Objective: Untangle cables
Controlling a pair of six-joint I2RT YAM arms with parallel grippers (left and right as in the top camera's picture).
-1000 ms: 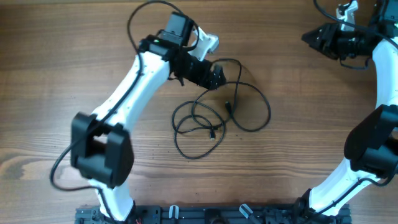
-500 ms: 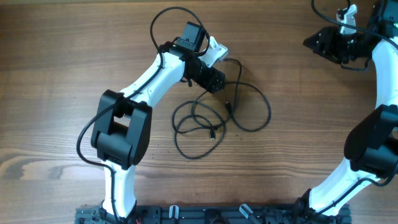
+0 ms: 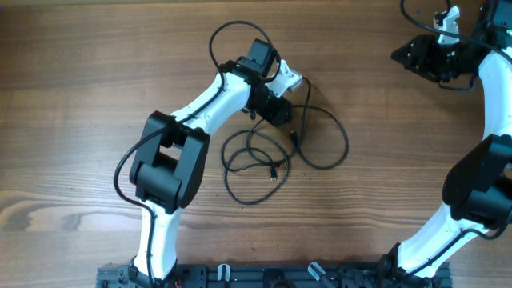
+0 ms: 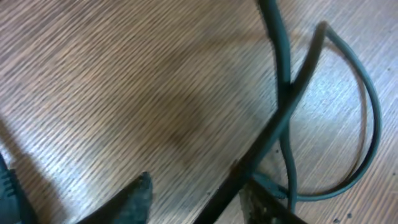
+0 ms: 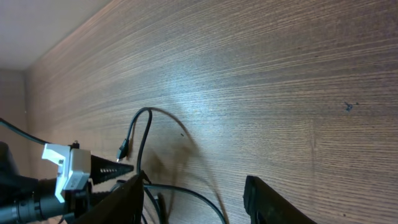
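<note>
Risk sits mainly at the tangle of thin black flexible cables [image 3: 274,170]. It lies loose in the middle of the brown wood-grain counter [image 3: 88,64], in several overlapping loops with small plug ends. At the tangle's far edge the black two-finger left end effector [image 4: 199,202] is low over the counter with one strand running between its jaws. The jaws stand apart and are not yet clenched on the strand. Two strands cross just beyond the fingertips [image 4: 140,196], so a pinch there could catch both, and a pull would then tighten the crossing instead of freeing it. A lift could also drag the whole bundle along, since nothing pins the other loops. Farther off, near the far right corner, the right end effector [image 3: 398,53] hangs released and empty, well apart from the cables, so it gives no opposing hold. No container is in view.
</note>
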